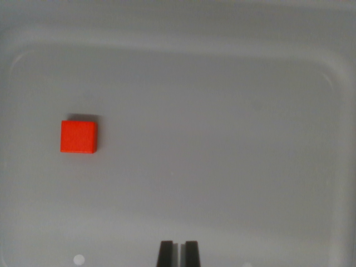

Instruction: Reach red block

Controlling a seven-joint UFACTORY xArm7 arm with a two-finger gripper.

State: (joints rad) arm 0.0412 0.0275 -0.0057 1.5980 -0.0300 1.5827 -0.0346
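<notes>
**One block in the tray, well apart from the gripper**

One red block (78, 137) is seen lying flat on the pale grey floor of a shallow tray (233, 139). Its top face is square and evenly lit, and a thin dark shadow is cast along its upper edge. The block is placed in the tray's left half, about midway between the far and near walls, with bare floor on every side of it. Nothing is touching it.

The tray's rounded rim is visible as a faint raised line curving across the top and down both sides, with soft corners at the upper left and upper right.

The gripper (178, 255) is seen at the bottom edge of the wrist view, below and to the right of the block and well apart from it. Only the two dark fingertips (165, 253) are shown, standing upright and parallel. They are set close together, with just a narrow strip of grey floor visible between them, and nothing is held there.

A small white spot (79, 259) is seen on the tray floor directly below the block, close to the bottom edge, left of the fingertips.
</notes>
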